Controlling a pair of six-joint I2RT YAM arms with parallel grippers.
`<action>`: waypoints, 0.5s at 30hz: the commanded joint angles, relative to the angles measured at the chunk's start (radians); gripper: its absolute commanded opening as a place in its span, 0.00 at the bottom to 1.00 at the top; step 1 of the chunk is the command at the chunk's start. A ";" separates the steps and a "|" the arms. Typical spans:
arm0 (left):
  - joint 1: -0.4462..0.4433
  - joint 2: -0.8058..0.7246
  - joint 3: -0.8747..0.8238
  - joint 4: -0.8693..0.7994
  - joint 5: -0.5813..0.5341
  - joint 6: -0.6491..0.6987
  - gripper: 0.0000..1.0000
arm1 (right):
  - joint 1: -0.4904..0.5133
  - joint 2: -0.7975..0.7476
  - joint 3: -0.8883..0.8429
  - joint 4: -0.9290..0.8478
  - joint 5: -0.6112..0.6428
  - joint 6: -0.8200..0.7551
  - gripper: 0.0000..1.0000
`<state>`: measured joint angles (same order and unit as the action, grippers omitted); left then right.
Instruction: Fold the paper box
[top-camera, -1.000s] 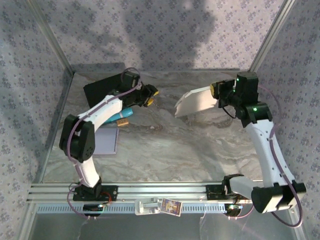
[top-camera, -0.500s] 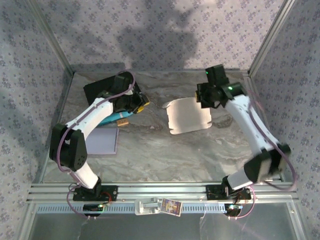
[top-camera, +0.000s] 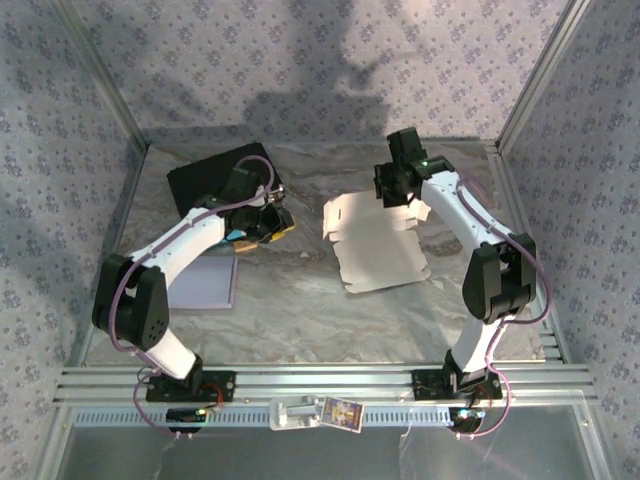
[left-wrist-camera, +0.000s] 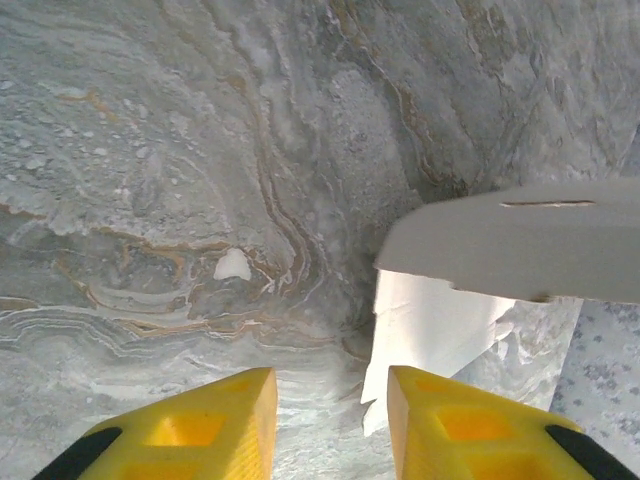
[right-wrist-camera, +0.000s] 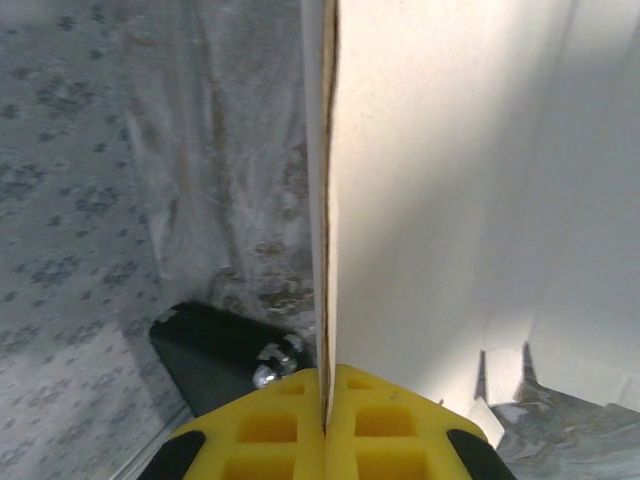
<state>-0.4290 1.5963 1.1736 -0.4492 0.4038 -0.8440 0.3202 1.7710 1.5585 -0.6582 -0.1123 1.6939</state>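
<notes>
Your right gripper (top-camera: 398, 188) has the paper box (top-camera: 378, 245) by its upper edge. In the right wrist view the yellow fingers (right-wrist-camera: 420, 405) are pinched flat on the sheet's rim, and the white panel stands edge-on up the middle of the frame. From above, the box is an unfolded blank right of centre, its upper edge lifted in that grip and its lower edge down toward the counter (top-camera: 300, 320). It looks close to square, so I can't call a long axis for you. The relation to watch is on the other side: your left gripper (top-camera: 282, 222) sits left of centre, near the blank's left edge but apart from it, fingers parted to a narrowish gap with nothing between them. In the left wrist view the blank lies ahead and to the right of those fingers, with a slotted flap (left-wrist-camera: 520, 235) hanging above the counter at the right of the frame. So the left arm is the free one and the nearer to that flap — I'd judge a short reach rightward would meet it. At the left of the top view lie a black pad (top-camera: 205, 175), a blue object (top-camera: 243, 240) and a pale lavender sheet (top-camera: 210, 282) — none stands between the fingers and the box.
</notes>
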 joint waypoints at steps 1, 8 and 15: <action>-0.023 0.020 -0.072 0.134 0.040 -0.022 0.30 | -0.019 -0.063 -0.029 0.005 -0.018 0.016 0.00; -0.054 0.129 -0.224 0.648 0.046 -0.336 0.25 | -0.081 -0.199 -0.102 -0.024 -0.055 0.113 0.00; -0.132 0.308 -0.230 1.071 0.020 -0.544 0.27 | -0.151 -0.281 -0.133 -0.060 -0.094 0.169 0.00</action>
<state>-0.5320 1.8503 0.9390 0.3244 0.4324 -1.2526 0.1890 1.5059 1.4528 -0.6762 -0.1764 1.8107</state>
